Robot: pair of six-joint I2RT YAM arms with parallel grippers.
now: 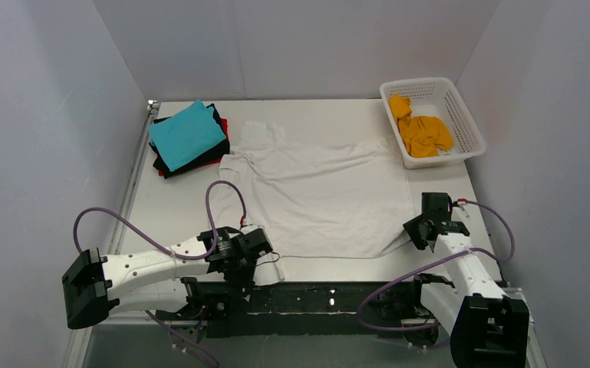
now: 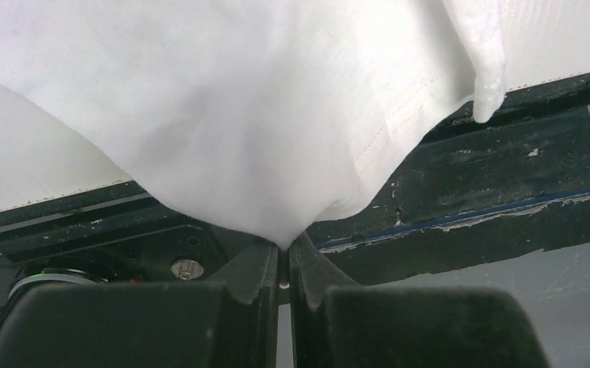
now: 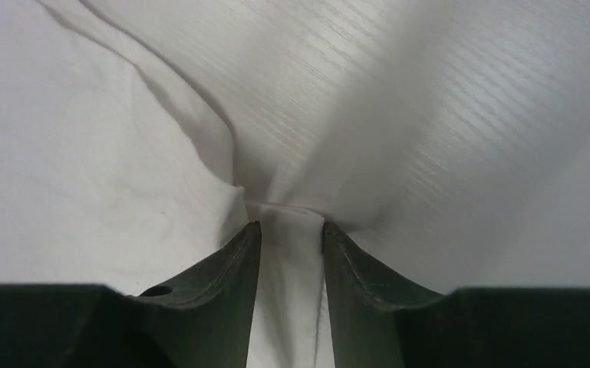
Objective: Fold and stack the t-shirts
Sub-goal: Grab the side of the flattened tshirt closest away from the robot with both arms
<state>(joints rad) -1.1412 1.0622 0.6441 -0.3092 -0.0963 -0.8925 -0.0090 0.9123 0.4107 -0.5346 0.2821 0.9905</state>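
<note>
— Overhead view?
— The white t-shirt (image 1: 322, 192) lies flat mid-frame on the table (image 1: 337, 115); a teal t-shirt (image 1: 186, 134) sits upper left.
— Left wrist?
— On the left gripper (image 2: 284, 257), jaws pinched tight on its cloth.
— Right wrist?
— On the right gripper (image 3: 288, 230), jaws narrow, gripping a fold.

My left arm (image 1: 146, 264) lies low along the near edge, stretched toward three o'clock. My left gripper (image 2: 284, 251) has its fingers pressed almost together on a pinch of the white t-shirt (image 2: 261, 115). My right arm (image 1: 466, 270) reaches from its base toward eleven o'clock, wrist bent down. My right gripper (image 3: 291, 230) clamps a fold of the same cloth, its fingers set slightly apart around it
</note>
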